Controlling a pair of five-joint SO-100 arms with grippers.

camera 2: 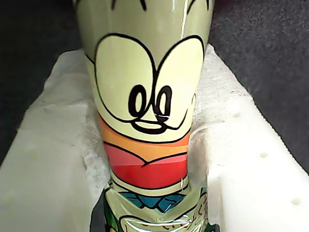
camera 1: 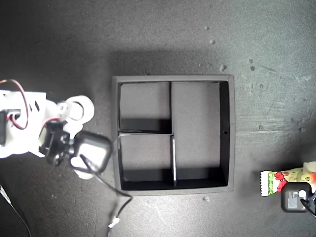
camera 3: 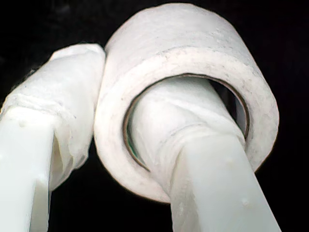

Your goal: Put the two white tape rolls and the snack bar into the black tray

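Dark, scuffed, speckled tabletop (camera 1: 266, 59)

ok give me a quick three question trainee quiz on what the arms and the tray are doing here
1. True or false: the black tray already holds an item.
2. What is my first gripper clamped on?
A. tape roll
B. snack bar
C. nothing
3. How does my second gripper hold the white tape roll?

Key:
1. False; all three compartments are bare.
2. B, the snack bar.
3. One finger passes through its centre, the other presses outside.
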